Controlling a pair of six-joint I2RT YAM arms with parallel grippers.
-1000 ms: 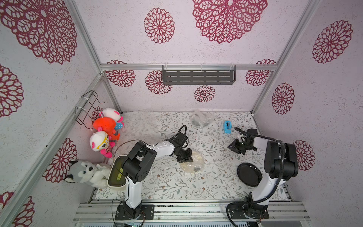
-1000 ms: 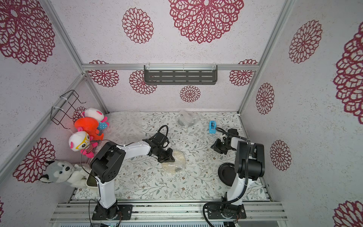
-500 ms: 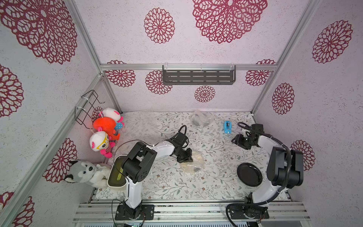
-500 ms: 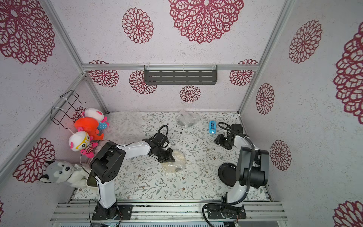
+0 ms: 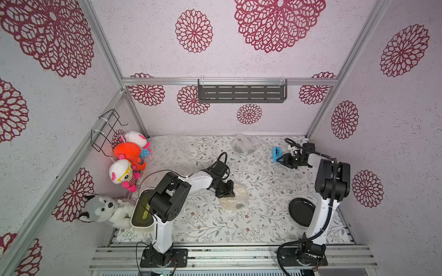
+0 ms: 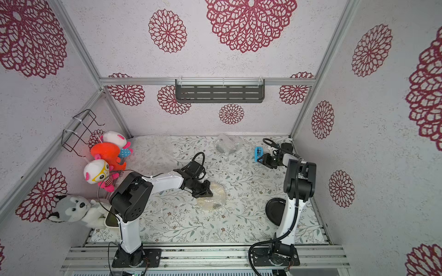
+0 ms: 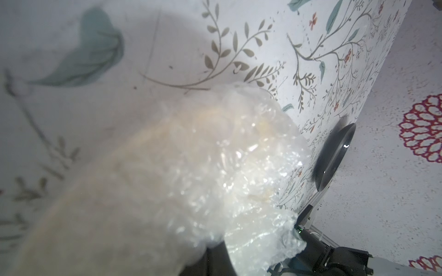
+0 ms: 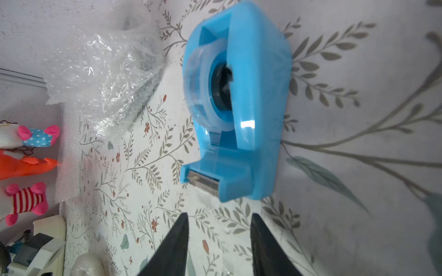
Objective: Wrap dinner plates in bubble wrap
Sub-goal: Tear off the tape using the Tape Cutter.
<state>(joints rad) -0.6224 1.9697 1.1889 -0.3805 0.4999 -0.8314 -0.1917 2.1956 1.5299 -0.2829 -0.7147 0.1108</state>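
Mid-table lies a cream dinner plate (image 5: 236, 199) (image 6: 214, 198) bundled in crinkly bubble wrap (image 7: 239, 155). My left gripper (image 5: 226, 192) (image 6: 203, 191) sits at the bundle's left edge, shut on the bubble wrap, which hides its jaws in the left wrist view. A bare black plate (image 5: 301, 211) (image 6: 275, 210) (image 7: 334, 157) rests at the front right. My right gripper (image 5: 282, 159) (image 6: 262, 159) (image 8: 218, 217) is open and empty, its tips just short of the cutter end of the blue tape dispenser (image 5: 277, 153) (image 8: 234, 107).
A second wrapped bundle (image 5: 244, 144) (image 8: 107, 71) with something dark inside lies at the back centre. A flat bubble wrap sheet (image 5: 172, 150) covers the back left. Plush toys (image 5: 129, 153) and a cream tub (image 5: 141, 212) line the left wall.
My right gripper has swung toward the back of the table and up to the tape dispenser, its jaws widening and then narrowing. The left arm has stayed still on the bundle.
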